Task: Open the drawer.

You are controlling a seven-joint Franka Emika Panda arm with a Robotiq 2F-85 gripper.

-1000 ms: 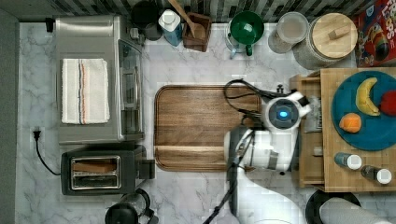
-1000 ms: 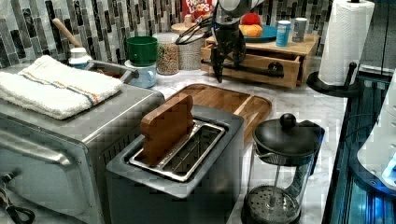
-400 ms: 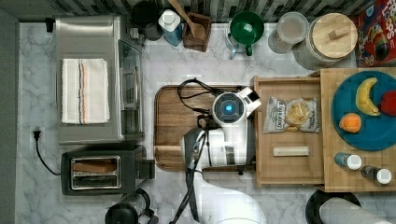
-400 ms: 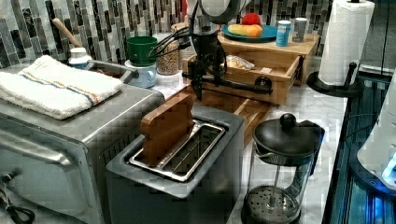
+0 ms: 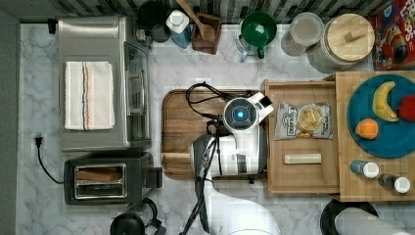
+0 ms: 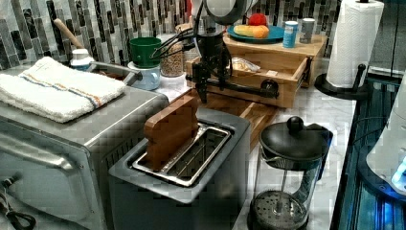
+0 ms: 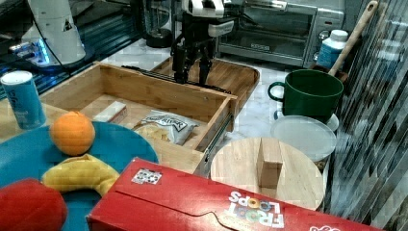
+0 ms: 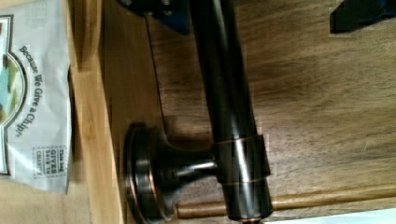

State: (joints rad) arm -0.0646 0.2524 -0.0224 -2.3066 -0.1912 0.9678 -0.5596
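Note:
The light-wood drawer (image 5: 298,86) stands pulled far out of its cabinet (image 5: 342,83), over the dark cutting board (image 5: 182,128). Inside lie a chip bag (image 5: 303,120) and a small pale stick (image 5: 302,158). My arm (image 5: 235,147) hangs over the drawer handle and hides it in the top view. My gripper (image 7: 191,74) points down at the long black bar handle (image 6: 242,88), open, one finger on each side. In the wrist view the handle (image 8: 229,116) runs between the spread fingers (image 8: 161,11), close to one, and my gripper (image 8: 261,14) is above the board.
A toaster oven (image 5: 98,83) and a toaster (image 5: 105,176) stand on the top view's left, with a French press (image 6: 287,177) near them. A green mug (image 5: 258,29), jars and a cereal box (image 7: 216,202) line the back. A blue fruit plate (image 5: 386,117) sits on the cabinet.
The drawer has slid out towards the top view's left, from partly open a second ago to wide open. My gripper moved with the handle and barely shifted in the last half second.

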